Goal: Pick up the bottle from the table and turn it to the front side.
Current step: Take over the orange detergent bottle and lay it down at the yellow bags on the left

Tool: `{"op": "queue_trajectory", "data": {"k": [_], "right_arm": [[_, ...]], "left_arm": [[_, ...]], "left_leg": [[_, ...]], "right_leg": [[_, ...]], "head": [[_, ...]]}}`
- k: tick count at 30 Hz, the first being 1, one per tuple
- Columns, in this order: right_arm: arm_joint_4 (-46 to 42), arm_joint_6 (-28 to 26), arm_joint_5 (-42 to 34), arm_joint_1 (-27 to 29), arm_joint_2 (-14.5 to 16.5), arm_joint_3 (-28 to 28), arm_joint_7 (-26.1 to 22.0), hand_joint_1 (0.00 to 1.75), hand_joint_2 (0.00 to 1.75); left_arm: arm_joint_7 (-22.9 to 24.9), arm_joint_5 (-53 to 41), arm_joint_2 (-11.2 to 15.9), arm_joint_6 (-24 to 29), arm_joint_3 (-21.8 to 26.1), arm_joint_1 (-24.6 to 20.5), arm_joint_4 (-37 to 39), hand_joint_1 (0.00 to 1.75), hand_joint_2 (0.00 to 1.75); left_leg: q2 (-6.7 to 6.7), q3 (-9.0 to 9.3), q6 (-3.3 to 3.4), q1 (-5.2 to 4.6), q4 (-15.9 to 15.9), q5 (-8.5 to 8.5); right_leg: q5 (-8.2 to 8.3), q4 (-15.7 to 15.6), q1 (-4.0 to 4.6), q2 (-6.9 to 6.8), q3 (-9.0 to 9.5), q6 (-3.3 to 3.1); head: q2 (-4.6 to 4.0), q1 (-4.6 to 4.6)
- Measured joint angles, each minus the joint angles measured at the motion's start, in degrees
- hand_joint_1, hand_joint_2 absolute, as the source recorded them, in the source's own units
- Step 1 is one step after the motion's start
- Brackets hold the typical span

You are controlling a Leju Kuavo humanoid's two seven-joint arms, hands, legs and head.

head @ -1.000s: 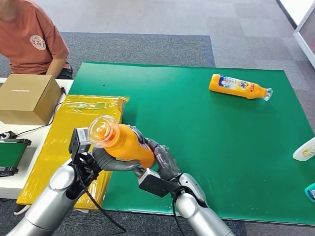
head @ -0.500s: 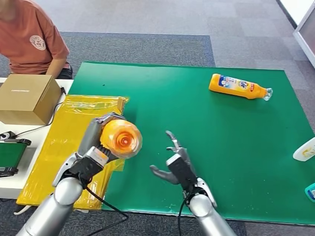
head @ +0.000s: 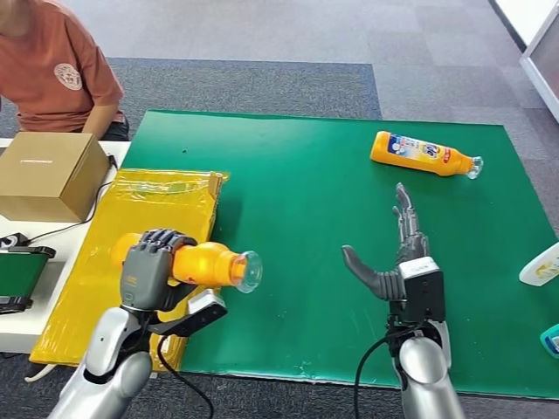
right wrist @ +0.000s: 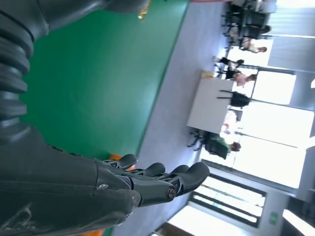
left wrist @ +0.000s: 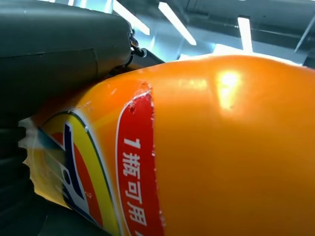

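Left hand (head: 150, 269) gripped the orange bottle (head: 204, 264) around its body, holding it roughly level above the near edge of the green mat (head: 310, 192), cap end pointing toward the right hand (head: 402, 262). Label print lay close against the palm (left wrist: 134, 162). Right hand stood apart, fingers spread, holding nothing. Risk noted: the smooth body could rotate or slip in a one-handed grasp during turning, dropping onto the yellow bag (head: 132, 218) beneath. A second bottle (head: 425, 154) lay well beyond the right hand.

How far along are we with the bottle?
Pickup is done: the left hand holds the orange bottle off the green mat, lying sideways. The right hand is open. Label shows in the left wrist view; whether it faces front is unclear.
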Motion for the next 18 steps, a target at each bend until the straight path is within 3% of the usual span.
{"op": "queue_trajectory", "data": {"k": [7, 13, 17, 18], "right_arm": [[-9.2, -0.4, 2.7, -0.2, -0.3, 2.0, -1.6, 0.0, 1.75], [-14.3, -1.0, 3.4, -0.1, -1.0, 6.2, -2.1, 0.0, 1.75], [-16.0, -0.5, 3.4, 0.0, -1.6, 8.5, -2.2, 0.0, 1.75], [-16.1, -0.2, 3.4, 0.0, -1.7, 8.9, -2.1, 0.0, 1.75]], "left_arm": [[1.2, -7.6, -1.6, 4.2, 3.9, -2.0, 16.9, 1.75, 1.75], [0.8, -10.3, -2.6, 6.0, 5.5, -4.8, 24.7, 1.75, 1.75], [0.7, -10.4, -3.0, 6.4, 6.3, -5.7, 26.3, 0.0, 1.75], [0.7, -10.4, -3.1, 6.4, 6.5, -5.6, 26.4, 0.0, 1.75]], "left_leg": [[0.02, 0.0, 0.0, 0.0, 0.0, 0.01], [0.03, 0.0, 0.0, 0.0, 0.0, 0.01], [0.03, 0.02, 0.0, 0.0, 0.0, 0.01], [0.03, 0.02, -0.01, 0.0, 0.0, 0.02]], "right_leg": [[0.01, 0.0, 0.01, 0.04, 0.0, 0.0], [0.01, 0.0, 0.0, 0.04, 0.02, 0.01], [0.01, 0.0, 0.01, 0.04, 0.03, 0.0], [0.01, 0.0, 0.01, 0.04, 0.03, 0.0]], "head": [[0.01, 0.0], [0.01, 0.01], [0.02, 0.01], [0.02, 0.01]]}}
